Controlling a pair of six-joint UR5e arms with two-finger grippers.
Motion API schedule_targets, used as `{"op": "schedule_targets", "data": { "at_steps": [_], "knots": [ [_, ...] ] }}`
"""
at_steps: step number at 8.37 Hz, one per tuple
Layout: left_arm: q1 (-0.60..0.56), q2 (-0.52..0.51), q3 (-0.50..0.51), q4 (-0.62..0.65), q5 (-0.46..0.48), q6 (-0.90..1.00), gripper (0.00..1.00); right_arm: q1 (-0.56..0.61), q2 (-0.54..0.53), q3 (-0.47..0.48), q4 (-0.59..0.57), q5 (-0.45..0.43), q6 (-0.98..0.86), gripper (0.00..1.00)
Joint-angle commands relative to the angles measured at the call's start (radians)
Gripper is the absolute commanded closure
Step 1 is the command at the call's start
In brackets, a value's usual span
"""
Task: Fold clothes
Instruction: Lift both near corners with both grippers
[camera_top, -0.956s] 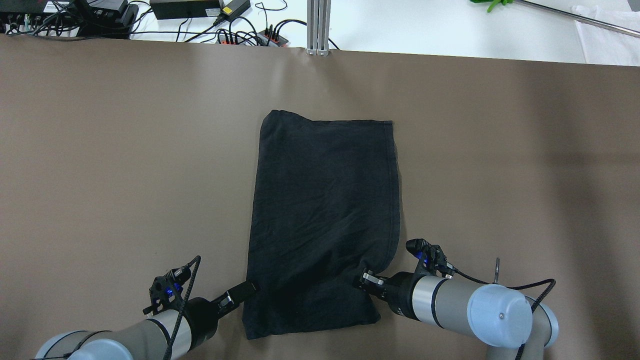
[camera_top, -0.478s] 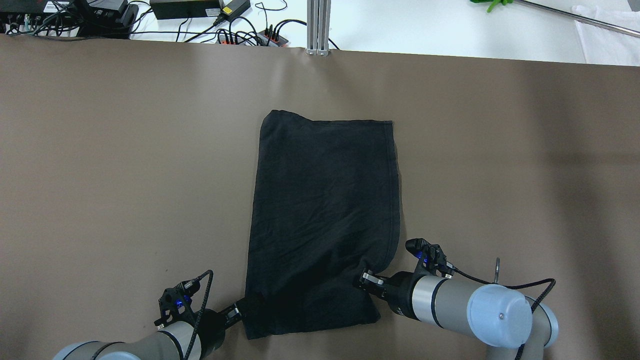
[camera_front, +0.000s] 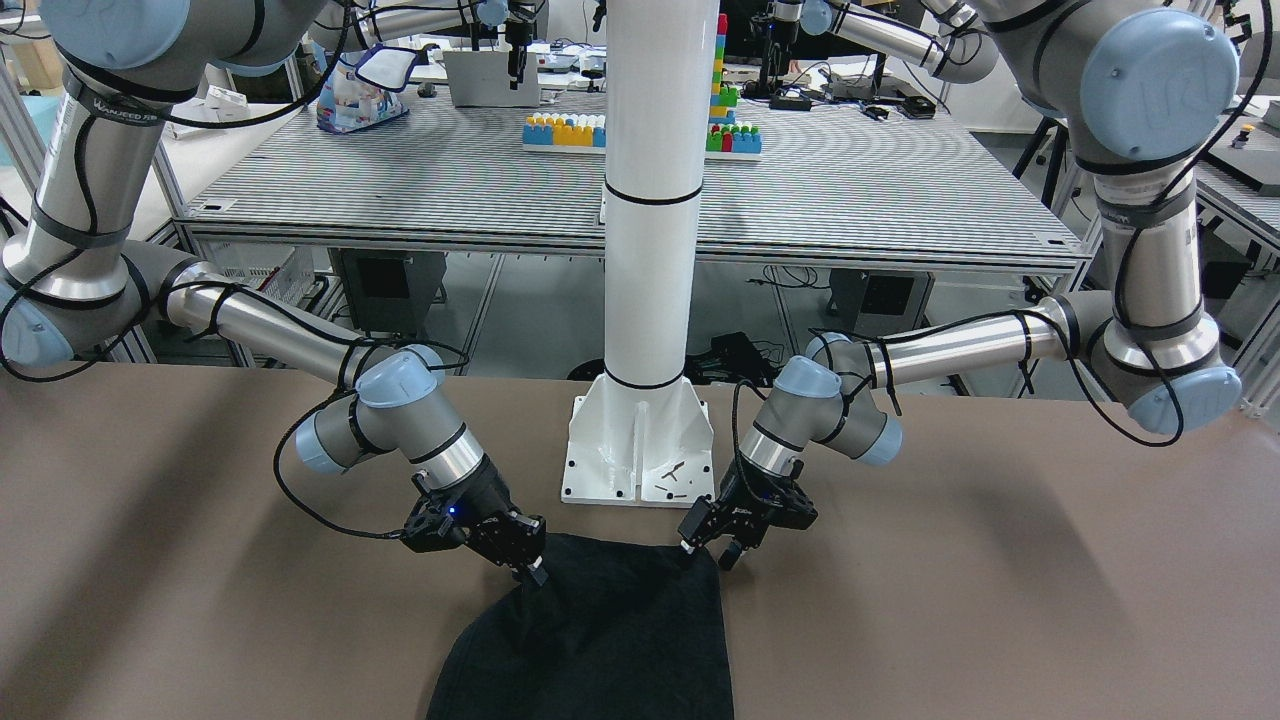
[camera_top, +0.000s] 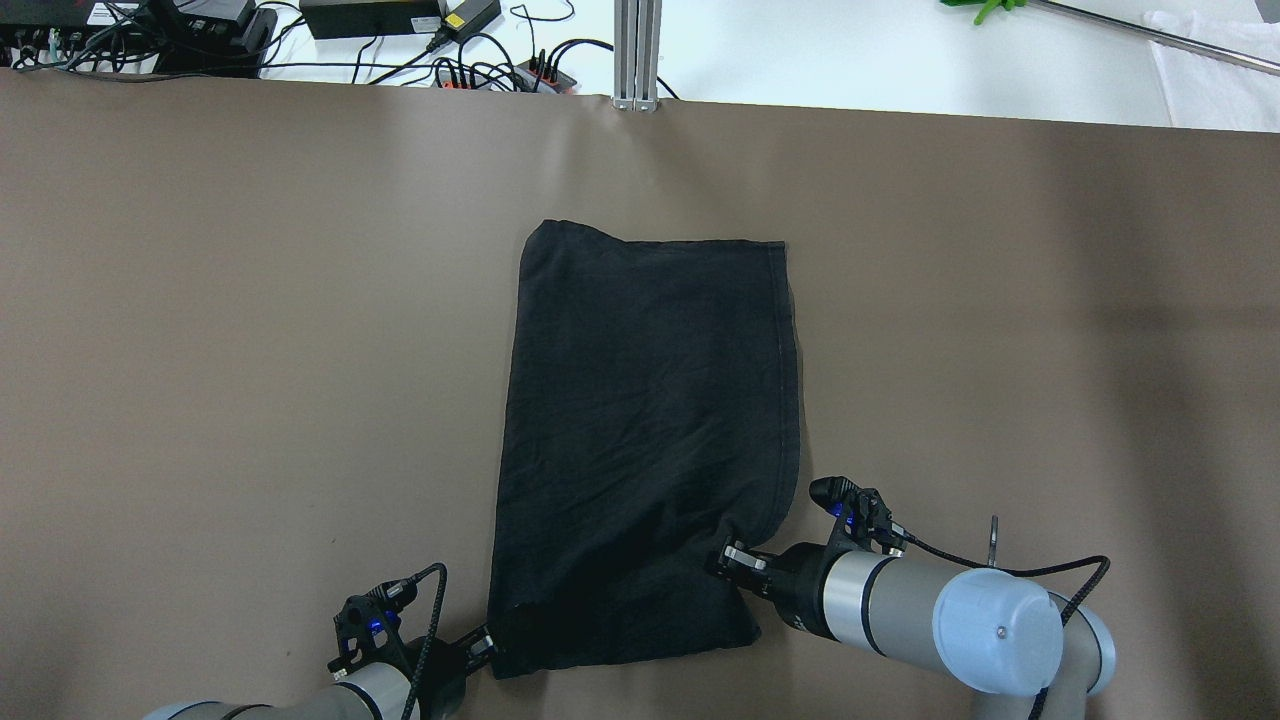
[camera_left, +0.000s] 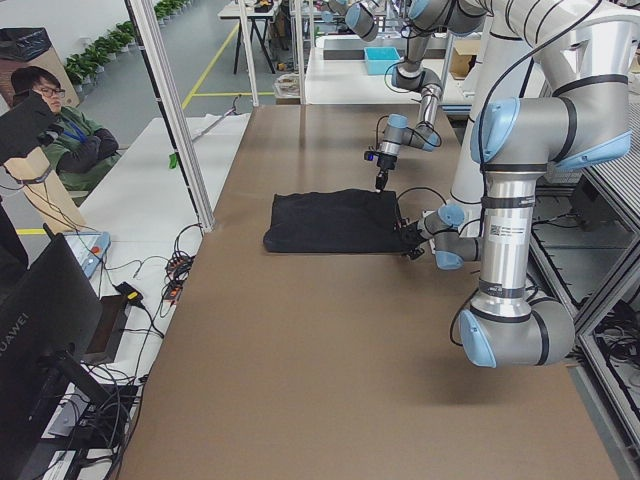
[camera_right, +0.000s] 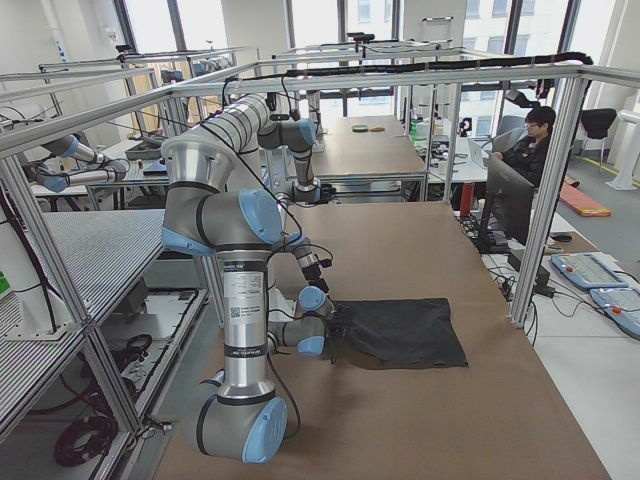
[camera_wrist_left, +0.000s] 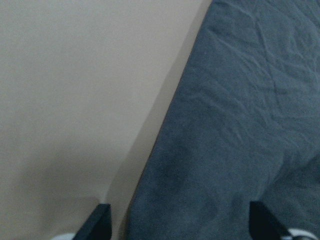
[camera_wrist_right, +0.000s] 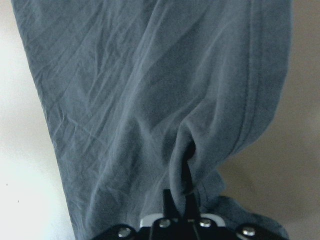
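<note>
Right tool (camera_top: 730, 556) pinches garment (camera_top: 650, 400) edge | left tool (camera_top: 489, 640) spread astride garment corner

- My overhead feed is mostly a wide, matte brown table (camera_top: 200, 300), evenly lit.
- Past its far edge I see a white bench (camera_top: 800, 60) with power bricks (camera_top: 370, 15), tangled cables (camera_top: 480, 70) and an aluminium post (camera_top: 637, 50).
- Facing back, a grey ribbed workbench (camera_front: 850, 180) holds coloured building blocks (camera_front: 565, 130).
- One side feed gives me aluminium framing (camera_right: 545, 200), bright windows (camera_right: 330, 25) and a person seated at a desk (camera_right: 527, 150).
- The other shows grey floor (camera_left: 130, 90) with a yellow line (camera_left: 215, 60), a dark monitor (camera_left: 40, 330), and what may be potted plants (camera_left: 95, 50).
</note>
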Motion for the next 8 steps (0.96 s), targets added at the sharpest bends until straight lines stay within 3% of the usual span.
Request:
{"op": "schedule_targets", "data": {
  "at_steps": [1, 2, 3, 8],
  "knots": [
    [0.003, -0.015, 0.010, 0.002, 0.018, -0.002, 0.51, 0.000, 0.000, 0.000, 0.000, 0.000, 0.000, 1.00],
    [0.003, -0.015, 0.008, 0.002, 0.021, -0.002, 0.89, 0.000, 0.003, 0.000, 0.000, 0.000, 0.000, 1.00],
    [0.003, -0.015, 0.000, 0.002, 0.020, 0.000, 1.00, 0.000, 0.002, 0.000, 0.000, 0.002, 0.000, 1.00],
    [-0.004, 0.084, -0.174, 0.003, 0.009, 0.035, 1.00, -0.018, -0.007, 0.043, 0.000, 0.005, 0.000, 1.00]
  ]
}}
